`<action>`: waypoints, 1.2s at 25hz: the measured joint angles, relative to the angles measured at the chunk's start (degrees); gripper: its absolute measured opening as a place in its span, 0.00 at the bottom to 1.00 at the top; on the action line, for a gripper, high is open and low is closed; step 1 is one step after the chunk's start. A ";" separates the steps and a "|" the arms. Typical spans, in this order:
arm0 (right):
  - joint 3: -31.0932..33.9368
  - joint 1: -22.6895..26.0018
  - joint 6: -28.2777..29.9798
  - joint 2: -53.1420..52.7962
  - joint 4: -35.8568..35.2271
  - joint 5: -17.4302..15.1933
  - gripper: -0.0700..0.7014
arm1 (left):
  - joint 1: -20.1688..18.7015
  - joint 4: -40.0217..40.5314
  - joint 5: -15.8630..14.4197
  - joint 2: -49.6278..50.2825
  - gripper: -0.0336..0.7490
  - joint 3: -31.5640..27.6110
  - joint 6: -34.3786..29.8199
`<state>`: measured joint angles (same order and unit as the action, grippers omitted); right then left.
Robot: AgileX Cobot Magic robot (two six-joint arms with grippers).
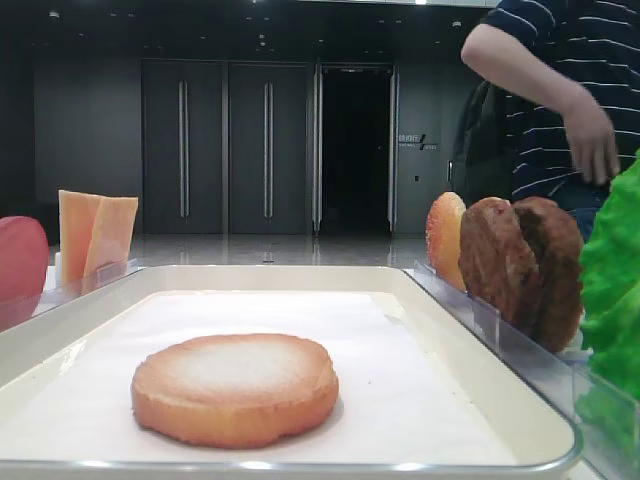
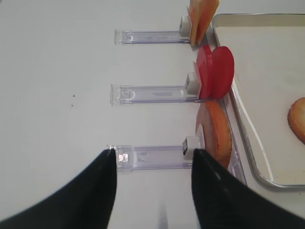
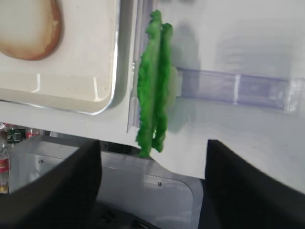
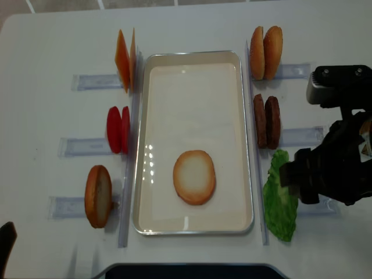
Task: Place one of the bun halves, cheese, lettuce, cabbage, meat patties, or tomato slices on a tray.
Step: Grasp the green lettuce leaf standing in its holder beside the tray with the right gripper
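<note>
Right pincer (image 3: pixel 152 191): fingers (image 3: pixel 57 186) stand apart, nothing between them; the opening faces the lettuce.
Left pincer (image 2: pixel 153 191): fingers apart, empty, aimed at a clear holder (image 2: pixel 152 157) with a bun half (image 2: pixel 215 136) at its far end.
Lettuce (image 3: pixel 153 86): stands on edge straight ahead of the right pincer, just beyond the fingertips, leaning in its holder (image 3: pixel 238 88); not touched yet.
Tray (image 4: pixel 247 174): to the left of the right pincer, past the lettuce; one bun half (image 4: pixel 194 176) lies flat on the liner.
Handling (judgement): the leaf looks light, thin and floppy, with a frilly edge likely to fold or slip; no breakage risk.
Hold (judgement): pinch across the two flat faces at the near, upper edge, deep enough to pass the frill; lift clear of the holder before swinging left.
Risk: sagging leaf could snag the tray rim.
</note>
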<state>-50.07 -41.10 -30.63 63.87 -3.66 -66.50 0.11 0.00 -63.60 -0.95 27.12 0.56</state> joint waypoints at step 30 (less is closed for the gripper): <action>-0.14 -1.80 0.01 11.68 3.02 6.17 0.56 | 0.00 0.00 0.00 0.00 0.54 0.00 0.00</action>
<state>-50.22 -42.90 -30.62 75.55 -0.64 -60.33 0.11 0.00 -63.60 -0.95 27.12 0.56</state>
